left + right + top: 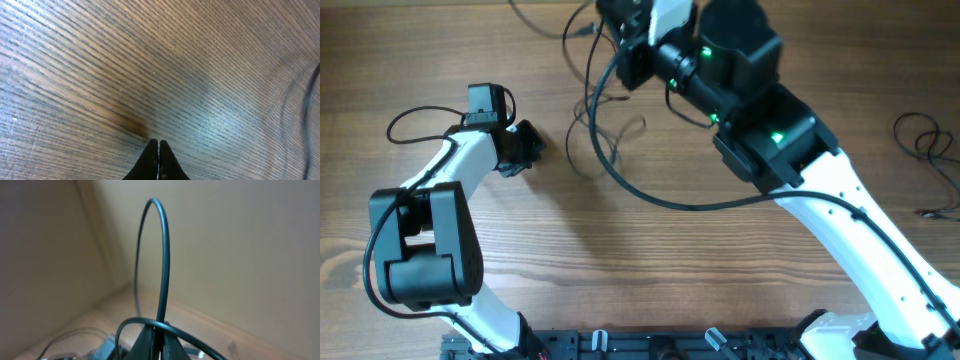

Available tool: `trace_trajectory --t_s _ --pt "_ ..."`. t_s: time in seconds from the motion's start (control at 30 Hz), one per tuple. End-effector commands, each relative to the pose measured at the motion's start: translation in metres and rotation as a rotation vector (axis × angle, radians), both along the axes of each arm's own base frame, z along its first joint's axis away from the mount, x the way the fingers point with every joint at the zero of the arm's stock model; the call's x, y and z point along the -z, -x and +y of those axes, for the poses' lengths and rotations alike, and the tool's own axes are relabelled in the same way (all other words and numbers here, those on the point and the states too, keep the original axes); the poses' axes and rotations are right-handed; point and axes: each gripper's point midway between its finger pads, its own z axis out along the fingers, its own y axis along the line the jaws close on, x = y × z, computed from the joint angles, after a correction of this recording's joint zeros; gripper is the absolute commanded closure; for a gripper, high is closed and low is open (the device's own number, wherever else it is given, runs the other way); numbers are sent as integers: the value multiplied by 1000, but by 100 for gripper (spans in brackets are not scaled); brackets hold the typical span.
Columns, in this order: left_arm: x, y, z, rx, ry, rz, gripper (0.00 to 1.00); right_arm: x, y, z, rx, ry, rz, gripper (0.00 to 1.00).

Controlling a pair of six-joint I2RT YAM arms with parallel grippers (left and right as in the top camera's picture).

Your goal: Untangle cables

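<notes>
Right hand (157, 340) was clamped shut on a black cable (164, 255), its loop arching above. Left hand (158, 159) was closed and empty over the wooden table (75, 75). Thin cables (605, 140) lay tangled between the two hands, too mixed to count. One stray coil (928, 140) lay well beyond the right hand.

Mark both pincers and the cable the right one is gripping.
Left pincer (158, 145): left wrist view, between its shut fingertips.
Right pincer (159, 329): right wrist view, between its fingertips.
Cable (167, 250): right wrist view, right side of the raised loop.

Robot lab bench: wood-grain table (620, 270), left arm (425, 250), right arm (845, 195), beige wall (240, 240).
</notes>
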Motion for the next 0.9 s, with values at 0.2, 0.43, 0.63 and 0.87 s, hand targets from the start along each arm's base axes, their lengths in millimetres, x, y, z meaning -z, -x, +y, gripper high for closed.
trace_trajectory --t_s 0.2,0.43,0.63,0.87 --pt "6 4 -2 1 9 18 93 7 -9 -30 150 138 -24 96" --pt "6 4 -2 1 9 18 89 158 0 -34 99 500 392 44" --pt "6 4 -2 1 9 18 85 226 29 -36 -7 646 630 11" --pt "6 4 -3 3 9 18 78 303 42 -5 -100 575 930 62"
